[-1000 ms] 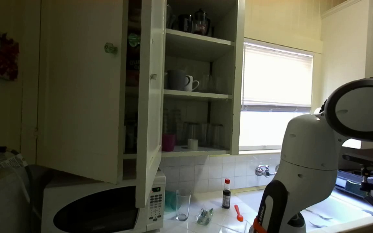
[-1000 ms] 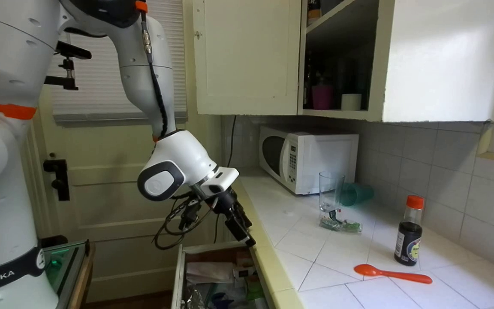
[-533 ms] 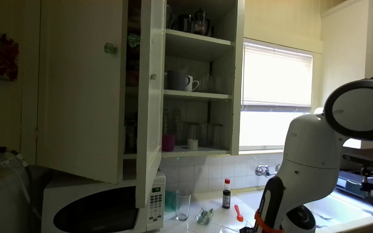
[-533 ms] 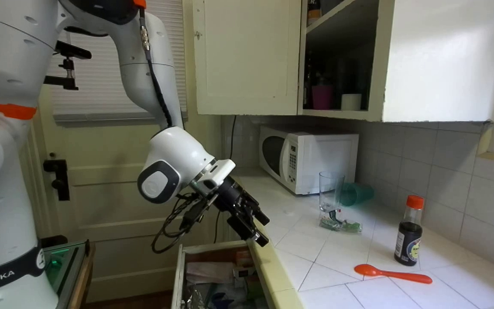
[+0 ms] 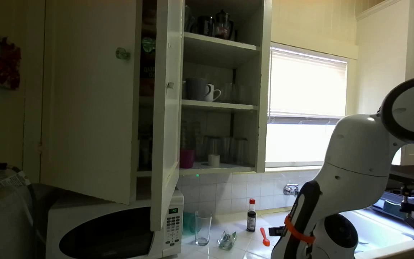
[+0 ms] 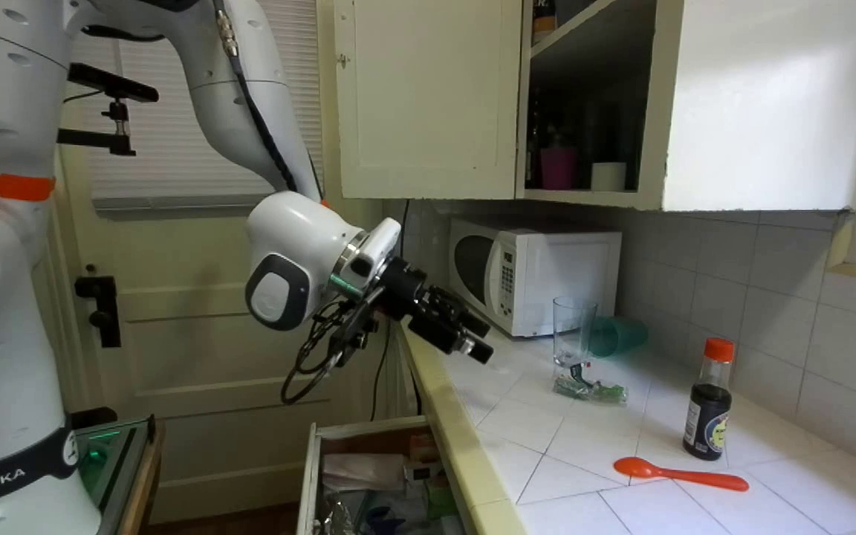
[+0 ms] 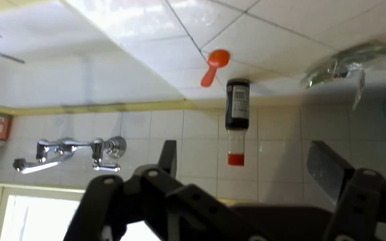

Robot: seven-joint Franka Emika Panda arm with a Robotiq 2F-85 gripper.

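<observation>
While the black claw (image 6: pixel 483 339) had its blunt, squarish fingers wide apart, the slim bottle (image 6: pixel 709 420), dark below its clear neck and red cap, was standing upright on glossy white tiles (image 6: pixel 562 514), near the smooth orange spoon (image 6: pixel 684 475).

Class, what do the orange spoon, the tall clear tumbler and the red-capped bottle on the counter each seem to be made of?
The spoon: probably plastic, smooth, evenly bright orange.
The tumbler: glass or clear plastic, glossy; the microwave shows through it.
The bottle: smooth glass or plastic, see-through at the neck; its opaque red cap looks like plastic.
</observation>
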